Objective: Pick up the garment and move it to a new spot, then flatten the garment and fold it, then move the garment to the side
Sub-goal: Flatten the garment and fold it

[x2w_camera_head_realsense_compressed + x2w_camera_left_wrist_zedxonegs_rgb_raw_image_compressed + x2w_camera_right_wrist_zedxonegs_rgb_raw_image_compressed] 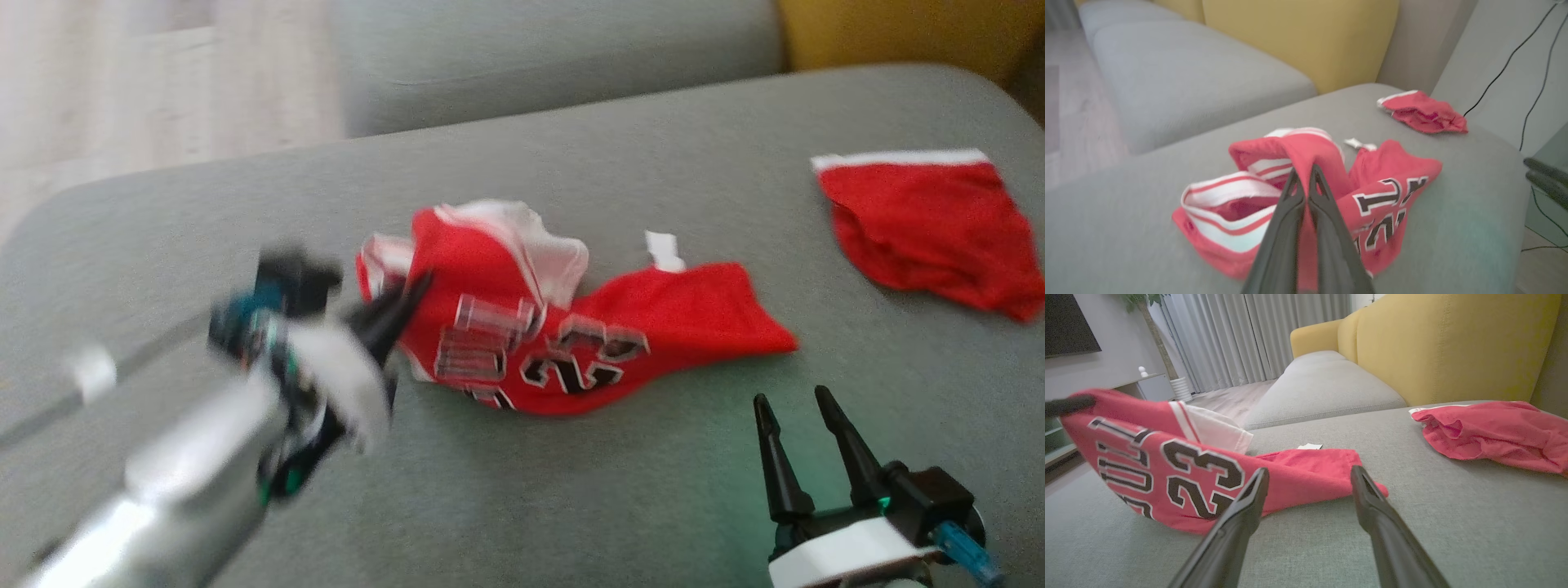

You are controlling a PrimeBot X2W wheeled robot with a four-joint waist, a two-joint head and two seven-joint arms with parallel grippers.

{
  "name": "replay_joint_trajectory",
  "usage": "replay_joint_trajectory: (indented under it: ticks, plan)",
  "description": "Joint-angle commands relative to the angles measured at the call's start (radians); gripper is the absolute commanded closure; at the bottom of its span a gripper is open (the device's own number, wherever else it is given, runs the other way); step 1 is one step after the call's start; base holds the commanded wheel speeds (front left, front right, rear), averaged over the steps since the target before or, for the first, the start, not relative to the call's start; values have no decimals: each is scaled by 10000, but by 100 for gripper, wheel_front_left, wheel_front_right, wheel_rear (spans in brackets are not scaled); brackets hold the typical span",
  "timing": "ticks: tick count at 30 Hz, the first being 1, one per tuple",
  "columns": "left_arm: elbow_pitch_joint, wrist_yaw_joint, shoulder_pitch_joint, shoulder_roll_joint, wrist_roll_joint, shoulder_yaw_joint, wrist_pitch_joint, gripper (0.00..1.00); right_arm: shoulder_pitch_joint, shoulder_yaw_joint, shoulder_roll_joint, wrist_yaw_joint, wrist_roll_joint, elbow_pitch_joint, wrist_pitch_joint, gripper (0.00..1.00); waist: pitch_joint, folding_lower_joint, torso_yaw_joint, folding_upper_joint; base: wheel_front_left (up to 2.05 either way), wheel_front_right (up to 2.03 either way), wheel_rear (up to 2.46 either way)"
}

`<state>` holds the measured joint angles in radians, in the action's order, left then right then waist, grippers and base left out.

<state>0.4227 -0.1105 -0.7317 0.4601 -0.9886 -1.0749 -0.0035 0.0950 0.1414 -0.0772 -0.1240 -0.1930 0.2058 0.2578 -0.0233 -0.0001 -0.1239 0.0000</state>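
Here, crumpled red jersey [669, 318] on grey woven cushion [571, 498], left fingers [1282, 228] pinching its fold, right fingers [777, 469] spread.

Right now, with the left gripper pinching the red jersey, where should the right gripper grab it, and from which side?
Probably the jersey's plain red end, at the corner nearest the open right gripper. It lies flat on the cushion, away from the bunched striped part that the shut left gripper holds. Come in from the near right, fingers low, straddling the edge.
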Motion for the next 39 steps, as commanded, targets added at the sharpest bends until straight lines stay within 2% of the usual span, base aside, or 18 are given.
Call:
replay_joint_trajectory:
  ticks: [1, 5, 7, 11, 15, 17, 21, 26, 29, 33, 39]
  plan:
    - [-377, 197, 72, 584, -34, 305, -149, 100, -160, 165, -116, -67, 51, -348, 40, 0, 293, 1, 722, 0, 0, 0, 0]
    - [-1074, 633, 1534, 1137, -480, 290, -446, 100, -186, 121, -100, -67, 78, -414, 40, 0, 303, 1, 1252, 0, 0, 0, 0]
    - [-1432, 696, 2306, 1301, -778, 238, -617, 100, -232, 88, -85, -67, 85, -458, 40, 0, 289, 1, 1414, 0, 0, 0, 0]
    - [-1875, 642, 3310, 1428, -1065, -1, -813, 100, -257, 58, -60, -67, 98, -465, 40, 0, 265, 1, 1611, 0, 0, 0, 0]
    - [-2146, 780, 4129, 1361, -1272, -231, -966, 100, -215, -31, -10, -67, 98, -455, 40, 0, 273, 1, 1798, 0, 0, 0, 0]
    - [-2317, 930, 4311, 1290, -1321, -304, -937, 0, -155, -81, 34, -67, 73, -427, 40, 0, 275, 1, 1893, 0, 0, 0, 0]
    - [-2783, 1178, 4039, 1542, -1137, -164, -912, 0, -121, -37, 63, -67, 81, -414, 40, 0, 262, 1, 1884, 0, 0, 0, 0]
    - [-3929, 1466, 2866, 2368, -611, 351, -632, 0, -227, 36, 9, -67, 85, -416, 40, 0, 115, 1, 1698, 0, 0, 0, 0]
    - [-4452, 1481, 1879, 2758, -231, 594, -165, 0, -287, 92, -13, -67, 81, -393, 40, 0, -21, 1, 1534, 0, 0, 0, 0]
    - [-4508, 1153, 579, 2903, 221, 502, 906, 0, -449, 184, -50, -67, 67, -374, 40, 0, -230, 1, 1248, 0, 0, 0, 0]
    - [-3642, 457, -608, 2645, -203, 120, 2839, 0, -721, 273, -80, -67, 45, -362, 40, 0, -510, 1, 686, 0, 0, 0, 0]
